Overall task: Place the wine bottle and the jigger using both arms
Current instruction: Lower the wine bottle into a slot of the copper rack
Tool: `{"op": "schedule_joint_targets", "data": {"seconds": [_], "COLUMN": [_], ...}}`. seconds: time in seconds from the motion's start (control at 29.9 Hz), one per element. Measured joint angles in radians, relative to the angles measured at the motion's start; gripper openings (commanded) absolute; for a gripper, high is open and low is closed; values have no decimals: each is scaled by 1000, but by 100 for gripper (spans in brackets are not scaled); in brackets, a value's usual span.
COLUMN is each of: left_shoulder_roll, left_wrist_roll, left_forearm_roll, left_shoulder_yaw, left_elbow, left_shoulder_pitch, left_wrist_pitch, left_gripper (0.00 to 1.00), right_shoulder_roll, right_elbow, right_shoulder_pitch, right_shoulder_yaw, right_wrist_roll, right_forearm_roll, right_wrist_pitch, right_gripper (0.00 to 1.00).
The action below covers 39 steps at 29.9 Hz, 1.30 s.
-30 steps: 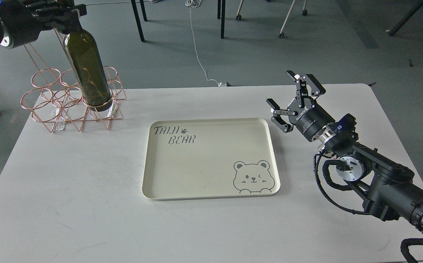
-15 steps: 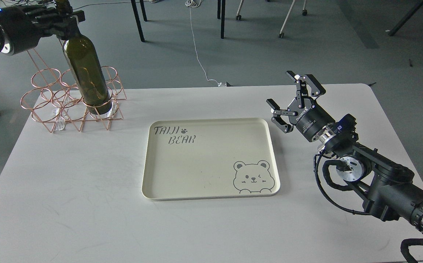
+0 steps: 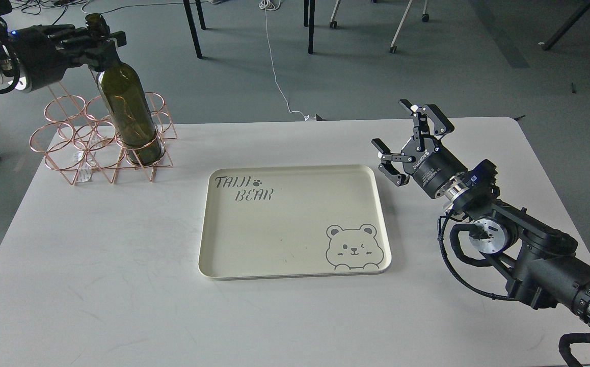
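Tall olive-green glass wine bottle, neck clasped by the left gripper, had sunk into the copper wire rack; right gripper hung spread, empty.

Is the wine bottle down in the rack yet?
In. The wine bottle stands slightly tilted, its base inside a front ring of the copper wire rack, neck gripped by the left gripper.

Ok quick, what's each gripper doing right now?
Left gripper: closed on the wine bottle neck.
Right gripper: open, holding nothing.
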Motion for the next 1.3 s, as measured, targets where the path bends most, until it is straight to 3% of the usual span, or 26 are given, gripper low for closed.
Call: {"op": "schedule_joint_targets", "data": {"seconds": [1.0,1.3], "left_shoulder_roll": [-4,-4], "left_wrist_roll": [-1,-1], "left_forearm_roll": [-2,-2], "left_shoulder_yaw": [-1,-1], "left_elbow": [10,13], "left_shoulder_pitch": [38,48], "left_wrist_pitch": [3,5], "left_gripper": [35,65], "right_shoulder_roll": [2,4], "right_elbow": [0,0], "right_shoulder_pitch": [-6,-6], "right_shoulder_yaw": [0,0], "right_wrist_roll": [0,0], "right_forearm_roll": [-1,-1], "right_wrist_pitch": [0,0], "right_gripper": [99,99]}}
